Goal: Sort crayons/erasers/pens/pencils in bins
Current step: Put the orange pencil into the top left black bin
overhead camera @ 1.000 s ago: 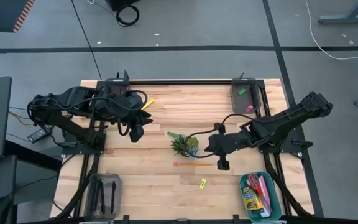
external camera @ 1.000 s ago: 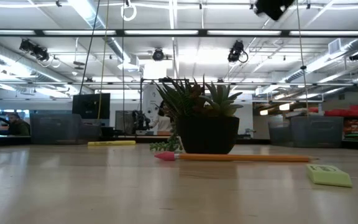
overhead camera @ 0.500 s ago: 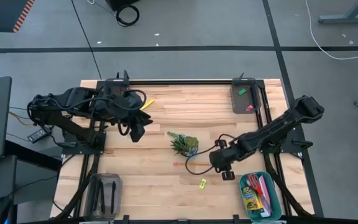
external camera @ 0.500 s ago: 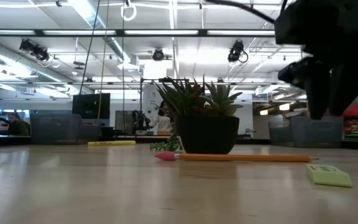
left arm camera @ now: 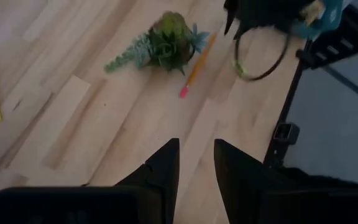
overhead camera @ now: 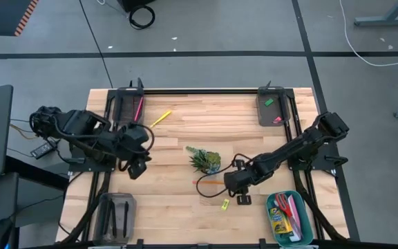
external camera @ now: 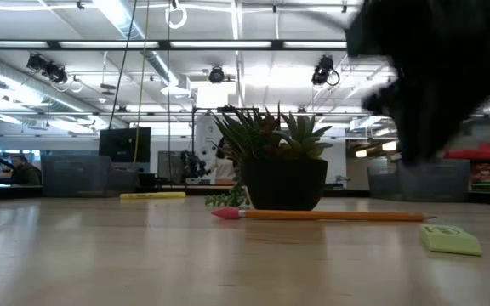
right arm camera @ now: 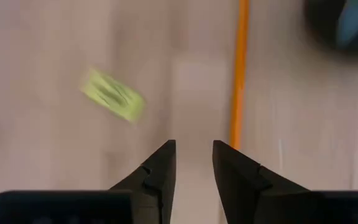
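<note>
A yellow-green eraser (overhead camera: 224, 203) (right arm camera: 112, 94) and an orange pencil (overhead camera: 209, 182) (right arm camera: 238, 68) with a pink tip lie flat on the wood near a small potted plant (overhead camera: 204, 160). My right gripper (overhead camera: 239, 197) (right arm camera: 194, 162) hangs open just above the table, between the eraser and the pencil, with nothing between its fingers. A yellow pen (overhead camera: 160, 118) lies flat toward the far left. My left gripper (overhead camera: 135, 169) (left arm camera: 196, 165) is open and empty over the table's left part.
A teal bin (overhead camera: 304, 220) at the near right holds a crayon box and red scissors. A translucent bin (overhead camera: 104, 216) at the near left holds black pens. Dark bins sit at the far right (overhead camera: 262, 116), with green and pink erasers, and far left (overhead camera: 119, 109), with a pink pencil.
My right gripper has come down and toward the table's near edge, past the plant, to just above the eraser and the orange pencil. My left gripper has swung toward the near left. Nothing on the table has moved.
</note>
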